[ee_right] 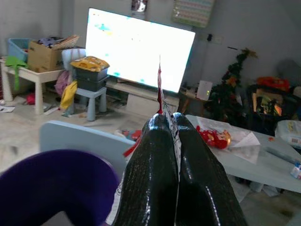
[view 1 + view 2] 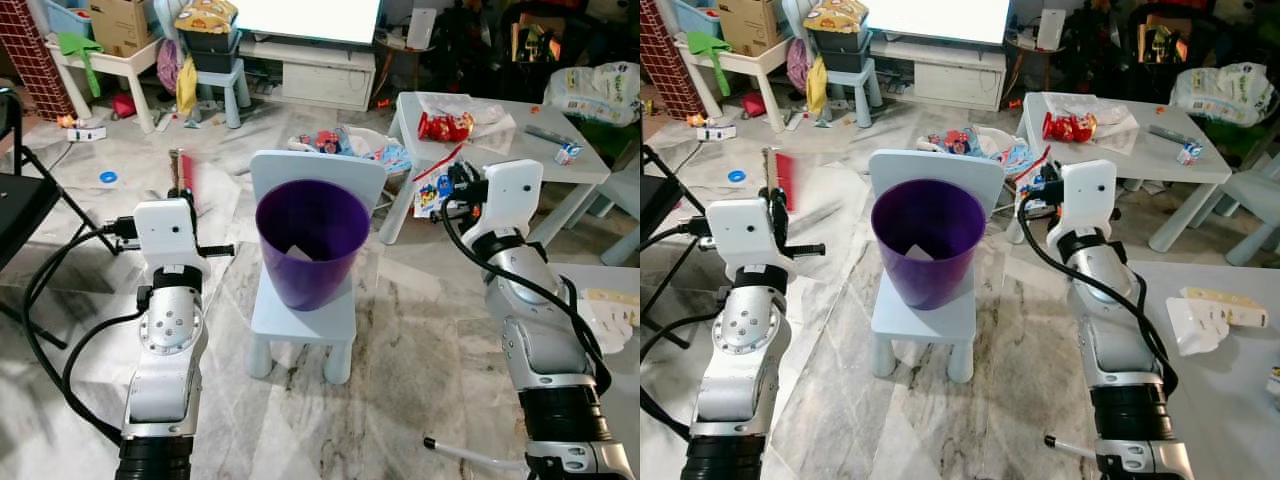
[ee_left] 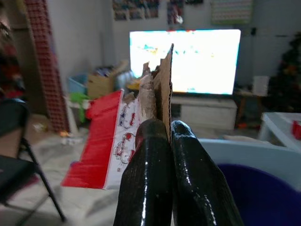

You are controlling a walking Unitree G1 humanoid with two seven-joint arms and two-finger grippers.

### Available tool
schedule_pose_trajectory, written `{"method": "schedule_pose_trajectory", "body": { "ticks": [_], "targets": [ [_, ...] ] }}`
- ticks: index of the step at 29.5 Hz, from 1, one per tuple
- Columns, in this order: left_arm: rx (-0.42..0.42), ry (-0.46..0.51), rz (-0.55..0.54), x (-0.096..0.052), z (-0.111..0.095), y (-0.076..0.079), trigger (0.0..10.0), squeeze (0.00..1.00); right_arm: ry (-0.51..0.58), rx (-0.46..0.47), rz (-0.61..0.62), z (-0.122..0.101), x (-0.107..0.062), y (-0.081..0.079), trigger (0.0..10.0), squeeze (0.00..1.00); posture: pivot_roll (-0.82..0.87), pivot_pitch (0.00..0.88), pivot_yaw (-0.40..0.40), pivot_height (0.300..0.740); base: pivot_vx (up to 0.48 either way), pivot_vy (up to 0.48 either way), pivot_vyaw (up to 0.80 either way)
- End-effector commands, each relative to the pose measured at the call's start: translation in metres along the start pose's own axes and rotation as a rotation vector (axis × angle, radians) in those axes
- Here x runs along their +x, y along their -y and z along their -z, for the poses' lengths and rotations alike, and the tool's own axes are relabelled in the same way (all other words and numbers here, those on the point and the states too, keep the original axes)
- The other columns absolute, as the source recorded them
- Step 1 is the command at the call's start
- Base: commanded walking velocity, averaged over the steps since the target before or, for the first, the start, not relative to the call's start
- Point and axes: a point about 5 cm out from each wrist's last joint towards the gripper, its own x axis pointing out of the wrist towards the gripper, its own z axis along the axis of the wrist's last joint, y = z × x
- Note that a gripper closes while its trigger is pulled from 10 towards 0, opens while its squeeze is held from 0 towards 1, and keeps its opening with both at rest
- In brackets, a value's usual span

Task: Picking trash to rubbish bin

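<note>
**Both grippers hold trash beside the purple bin**

Trash sits pinched in each gripper, one on either side of the purple rubbish bin (image 2: 310,240). The bin stands upright on a small pale blue chair (image 2: 303,318), on the marble floor (image 2: 400,380) between the two silver arms, with a scrap of white paper (image 2: 298,252) lying inside it.

The left gripper (image 3: 169,136) is raised to the left of the bin, its two black fingers pressed together on a torn piece of brown cardboard (image 3: 163,84) backed by a red-and-white wrapper (image 3: 106,141). The wrapper stands up from the fingertips, near the bin's rim but not over it.

The right gripper (image 1: 170,123) is raised to the right of the bin, its fingers clamped on a thin red-and-white wrapper (image 2: 432,190) seen edge-on in the wrist view. It too is beside the bin, not above the opening.

Behind the right arm stands a white table (image 2: 520,140) carrying a red snack bag (image 2: 445,125).
</note>
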Motion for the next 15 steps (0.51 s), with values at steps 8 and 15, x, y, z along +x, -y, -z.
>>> {"method": "schedule_pose_trajectory", "body": {
  "ticks": [8,15],
  "targets": [
    [-0.001,0.020,0.024,0.0010,-0.0048,0.0036,0.0,0.00,0.024,-0.005,0.008,-0.0063,0.0006,0.0044,0.0,0.00,0.02,0.092,-0.103,0.740,0.376,0.000,0.00],
    [-0.001,0.019,0.025,0.0010,-0.0046,0.0039,0.0,0.00,0.026,-0.006,0.003,-0.0066,0.0014,0.0043,0.0,0.00,0.02,0.087,-0.105,0.740,0.394,0.000,0.00]
  ]
}}
